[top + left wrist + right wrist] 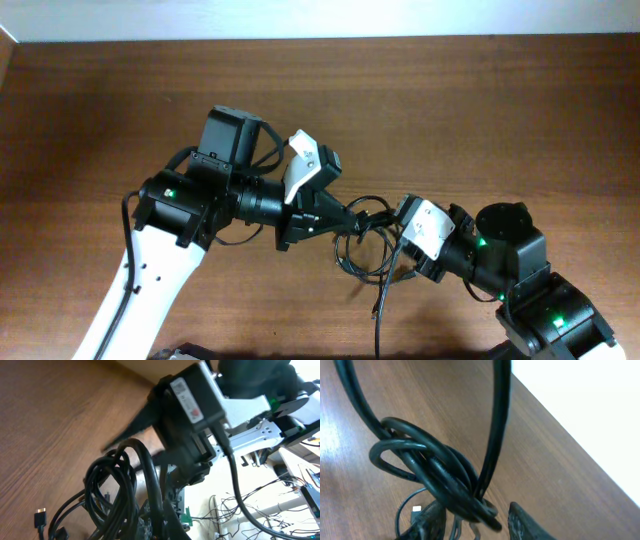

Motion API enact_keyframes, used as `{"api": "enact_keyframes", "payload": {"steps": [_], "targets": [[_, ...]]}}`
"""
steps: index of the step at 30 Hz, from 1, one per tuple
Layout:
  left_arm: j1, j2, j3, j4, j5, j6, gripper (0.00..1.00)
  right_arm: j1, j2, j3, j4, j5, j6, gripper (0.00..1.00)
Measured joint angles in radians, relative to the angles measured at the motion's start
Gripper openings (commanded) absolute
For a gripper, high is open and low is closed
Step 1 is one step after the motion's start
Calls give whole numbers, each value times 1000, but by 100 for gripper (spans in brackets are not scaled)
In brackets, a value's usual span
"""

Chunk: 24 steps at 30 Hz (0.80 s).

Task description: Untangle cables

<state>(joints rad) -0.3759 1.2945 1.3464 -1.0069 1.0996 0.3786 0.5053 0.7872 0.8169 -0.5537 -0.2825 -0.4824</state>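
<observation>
- Cables hang bunched in one dark knot in the air above the wooden tabletop. The knot hangs between the two arms, and one loose tail trails toward the robot's side.
- We judge them light and limp: thin cords with smooth jackets that will sag, slide through a loose pinch, and tighten if pulled the wrong way. Nothing looks breakable except perhaps the small plug ends.
- One plug hangs in the air above the wood, apart from the knot. Stiff ends like this are likely to snag in a loop.
- The best hold, in our view, is on a single strand just outside the knot, or on the cord right behind a plug, not on the whole bundle.
- The left claw is pressed together at the knot's edge. From the strands rising at its tip, we take it to be pinching one of the cables.
- The right claw stands spread, with a finger on either side of the knot's lower end. We cannot see it pressing on the cords.
- Crowding is the chief obstacle: the two claws nearly meet over the knot, and the right arm's housing fills much of the left wrist view.
- A thicker wire belonging to the right arm hangs close by. It could be mistaken for the cords or caught up with them.
</observation>
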Motion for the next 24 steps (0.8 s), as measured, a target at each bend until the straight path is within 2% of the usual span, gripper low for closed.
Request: {"api": "enact_keyframes", "payload": {"steps": [9,11,15,18,24], "targets": [[0,-5,0,17,23,0,0,-1,13,0,-6,-138,-18,11],[0,-6,0,39,25,0,0,-2,13,0,-12,-187,-20,15],[0,-6,0,44,26,0,0,-2,13,0,-10,-225,-19,17],[0,-6,0,46,26,0,0,-2,13,0,-5,-237,-19,30],[0,-6,0,80,80,0,0,-2,13,0,9,-273,-19,31]]}}
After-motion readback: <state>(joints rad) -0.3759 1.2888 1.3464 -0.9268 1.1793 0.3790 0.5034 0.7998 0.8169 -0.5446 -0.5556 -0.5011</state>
